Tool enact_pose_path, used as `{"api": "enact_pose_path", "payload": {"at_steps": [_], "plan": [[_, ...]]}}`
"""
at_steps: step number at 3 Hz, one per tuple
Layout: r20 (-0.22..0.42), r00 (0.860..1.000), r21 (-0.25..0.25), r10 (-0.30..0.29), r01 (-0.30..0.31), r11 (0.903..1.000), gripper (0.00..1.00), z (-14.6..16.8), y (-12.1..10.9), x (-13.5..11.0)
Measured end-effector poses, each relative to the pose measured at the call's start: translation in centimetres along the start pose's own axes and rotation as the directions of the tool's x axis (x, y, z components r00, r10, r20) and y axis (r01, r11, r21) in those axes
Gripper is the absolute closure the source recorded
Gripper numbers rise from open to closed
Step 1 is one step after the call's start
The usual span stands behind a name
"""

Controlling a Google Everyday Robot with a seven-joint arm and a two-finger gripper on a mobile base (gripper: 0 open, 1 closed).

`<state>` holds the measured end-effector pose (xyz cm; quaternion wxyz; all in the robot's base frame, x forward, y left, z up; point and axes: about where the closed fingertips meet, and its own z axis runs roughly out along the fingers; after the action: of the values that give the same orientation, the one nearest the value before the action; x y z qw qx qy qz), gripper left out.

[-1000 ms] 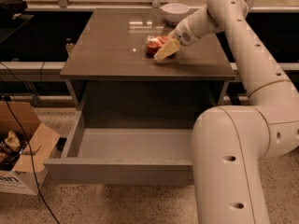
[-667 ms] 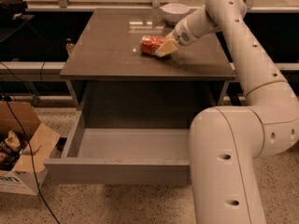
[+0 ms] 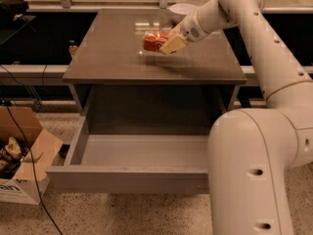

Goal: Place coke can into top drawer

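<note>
Clamped on the can [image 3: 154, 41] with the fingers [image 3: 172, 44], over the middle of the bench [image 3: 107, 53], just in front of the white bowl [image 3: 182, 8]. Holds it on its side, red body sticking out to the left of the pale finger. Compared with a second ago, sits further left and a shade higher in the camera view, with a dark patch on the bench beneath: looks lifted clear of the top rather than resting on it. Suggests the pick-up is done and the carry begun. Remains to bring it forward past the front edge of the bench and down into the drawer [image 3: 127, 179], pulled well out below, light grey floor in plain view. Calls for care with the arm [image 3: 254, 146], bulking large over the drawer's right end. Off to the left on the floor, a cardboard box [image 3: 24, 175], well apart.
</note>
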<state>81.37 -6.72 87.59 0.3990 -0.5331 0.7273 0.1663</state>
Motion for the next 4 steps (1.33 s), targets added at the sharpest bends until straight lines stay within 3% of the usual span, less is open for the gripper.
{"api": "enact_pose_path", "payload": {"at_steps": [1, 2, 3, 4], "plan": [[0.015, 0.996, -0.040, -0.091, 0.092, 0.9950, 1.00, -2.4, 3.6, -2.2], [0.048, 0.987, 0.000, -0.151, 0.151, 0.9885, 1.00, -8.1, 7.2, -4.9], [0.084, 0.985, 0.041, -0.151, 0.148, 0.9881, 1.00, -13.3, 11.9, -6.2], [0.029, 0.998, -0.009, -0.058, 0.058, 0.9983, 1.00, -13.0, 17.7, -1.2]]}}
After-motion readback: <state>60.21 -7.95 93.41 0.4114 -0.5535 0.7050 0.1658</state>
